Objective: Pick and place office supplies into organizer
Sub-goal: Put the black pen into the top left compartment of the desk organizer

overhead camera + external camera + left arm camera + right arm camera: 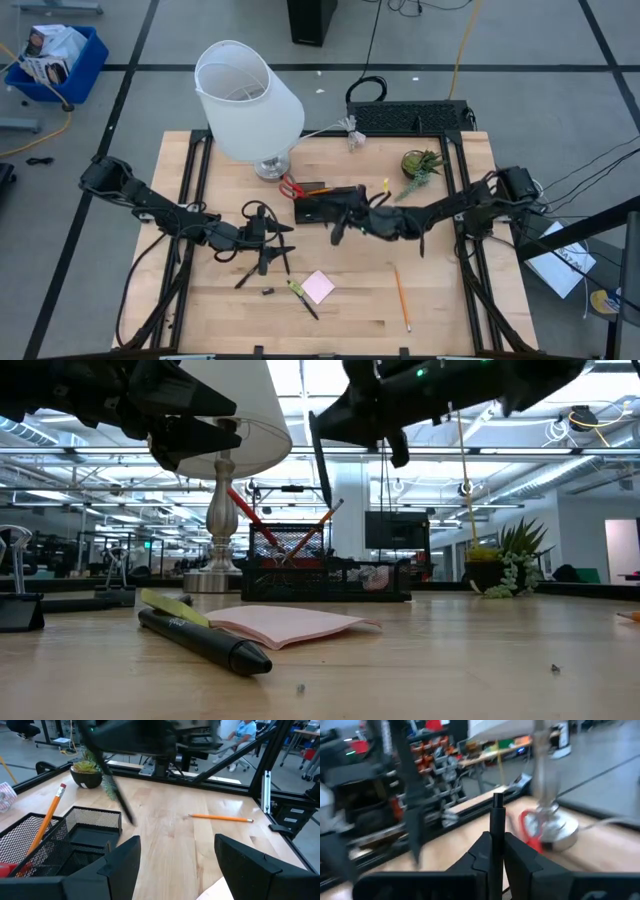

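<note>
One right pincer clamping black pen

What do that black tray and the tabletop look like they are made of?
The organizer looks like black wire mesh, probably coated metal: a fine see-through grid forms its walls. The table looks like pale wood, smooth with a slight sheen: long plank seams and grain run along it.

two pencils, one sticky-note pad, one organizer, one lamp
</note>
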Controlling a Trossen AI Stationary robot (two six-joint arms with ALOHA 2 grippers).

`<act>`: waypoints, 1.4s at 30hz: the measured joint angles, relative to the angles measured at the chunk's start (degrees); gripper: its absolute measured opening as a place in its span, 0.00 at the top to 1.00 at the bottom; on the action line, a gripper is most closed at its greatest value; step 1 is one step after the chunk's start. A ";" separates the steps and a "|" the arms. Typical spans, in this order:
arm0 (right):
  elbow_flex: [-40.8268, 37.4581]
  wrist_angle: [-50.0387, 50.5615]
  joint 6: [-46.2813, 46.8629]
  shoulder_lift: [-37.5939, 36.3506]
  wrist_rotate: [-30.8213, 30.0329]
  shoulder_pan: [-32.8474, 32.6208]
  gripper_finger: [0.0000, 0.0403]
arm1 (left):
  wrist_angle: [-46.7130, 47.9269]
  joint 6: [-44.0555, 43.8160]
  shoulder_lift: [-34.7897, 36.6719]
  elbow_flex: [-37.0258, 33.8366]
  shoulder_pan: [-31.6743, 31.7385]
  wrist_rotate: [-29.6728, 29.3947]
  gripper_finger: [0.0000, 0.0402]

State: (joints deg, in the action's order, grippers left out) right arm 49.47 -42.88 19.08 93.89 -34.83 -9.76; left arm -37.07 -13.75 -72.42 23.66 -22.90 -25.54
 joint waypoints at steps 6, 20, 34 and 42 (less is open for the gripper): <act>0.04 -6.04 -4.12 1.76 0.63 4.65 0.94 | 0.01 0.00 0.00 0.00 -0.02 0.00 0.36; 1.34 -28.38 -16.23 13.37 4.50 9.66 0.93 | -0.01 0.01 0.00 0.00 -0.01 0.00 0.36; 8.02 -26.75 -21.67 21.42 7.92 11.64 0.92 | 0.01 0.00 0.00 0.00 0.00 0.00 0.36; 8.00 -24.39 -25.48 21.49 7.76 11.59 0.87 | 0.00 0.00 0.00 0.00 0.00 0.00 0.36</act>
State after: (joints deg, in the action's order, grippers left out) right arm 57.47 -67.26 -6.40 115.37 -27.07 1.83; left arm -37.07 -13.75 -72.42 23.66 -22.90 -25.54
